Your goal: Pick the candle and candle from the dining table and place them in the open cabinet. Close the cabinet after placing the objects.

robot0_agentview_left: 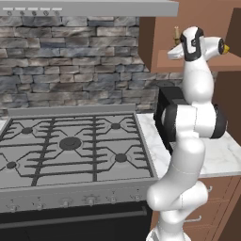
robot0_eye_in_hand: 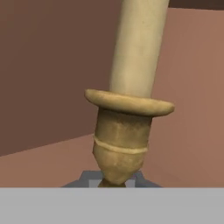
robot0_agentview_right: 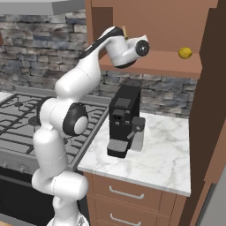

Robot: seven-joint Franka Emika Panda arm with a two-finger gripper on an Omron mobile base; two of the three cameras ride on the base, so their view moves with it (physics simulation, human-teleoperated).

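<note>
The gripper [robot0_eye_in_hand: 112,183] was pinched shut on the slim stem of the tall brass candlestick with its pale yellow candle [robot0_eye_in_hand: 131,87], which rose straight up from between the dark fingertips in the hand view. The brass cup and its flared drip ring stood just above the gripper, and the candle's long axis ran on away from the hand, leaning a little toward the upper right of that view.

Beyond and beneath the gripper lay the brown wooden shelf of the open wall cabinet [robot0_agentview_right: 167,59], with the cabinet's back wall behind the candle. From the left base view the arm's wrist was up at shelf level and the candlestick's top [robot0_agentview_left: 177,34] peeked out just past it, inside the cabinet opening. Whether the candlestick's foot already touched the shelf could not be told.

A small, round yellow object [robot0_agentview_right: 185,53] sat on the same shelf, well apart from the gripper toward the cabinet's far side.

The coming move probably turned on keeping the held candlestick upright, its base pointing down to the shelf below the gripper, before letting go.
</note>
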